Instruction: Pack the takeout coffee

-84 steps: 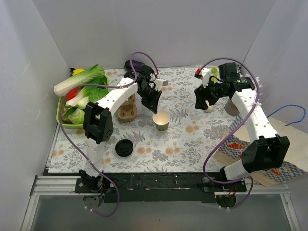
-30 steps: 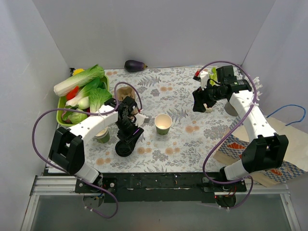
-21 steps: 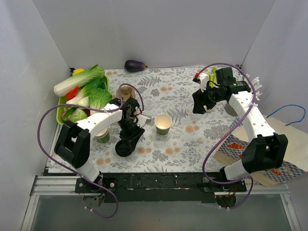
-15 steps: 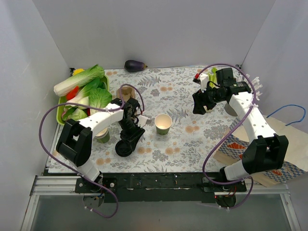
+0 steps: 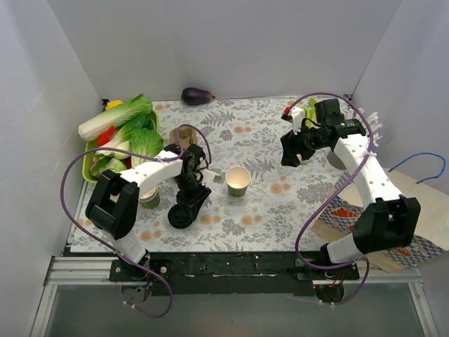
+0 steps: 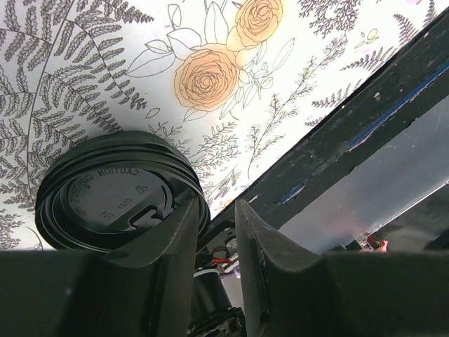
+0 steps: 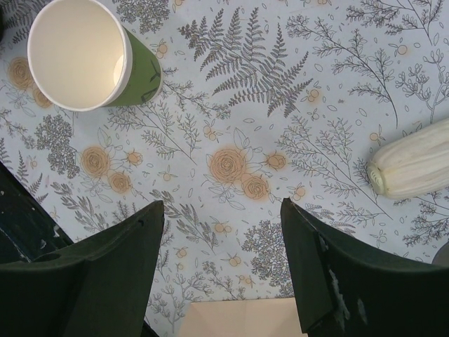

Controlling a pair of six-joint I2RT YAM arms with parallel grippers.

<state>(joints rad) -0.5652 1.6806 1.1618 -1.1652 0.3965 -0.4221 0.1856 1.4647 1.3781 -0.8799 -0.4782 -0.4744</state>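
Note:
No lidded cup shows. A lidless green paper cup [image 5: 238, 181], cream inside, stands upright mid-table and also shows in the right wrist view [image 7: 84, 56]. A loose black lid [image 5: 179, 218] lies flat to its front left. My left gripper [image 5: 189, 206] is down on the lid's right edge. In the left wrist view the fingers [image 6: 165, 246] stand nearly together astride the rim of the lid [image 6: 112, 193]. My right gripper [image 5: 290, 152] hangs open and empty above the mat, right of the cup; its wrist view [image 7: 221, 267] shows bare mat between the fingers.
A green cup [image 5: 149, 199] stands left of the lid. A cardboard cup carrier [image 5: 184, 135] sits behind it. A green tray [image 5: 89, 172] of vegetables is at far left, an eggplant [image 5: 197, 95] at the back, a white vegetable [image 7: 414, 168] near my right gripper, a paper bag [image 5: 351, 210] at front right.
My left gripper has left the green cup and come down to the black lid at the front left, staying there while its elbow swings. The right arm has barely moved.

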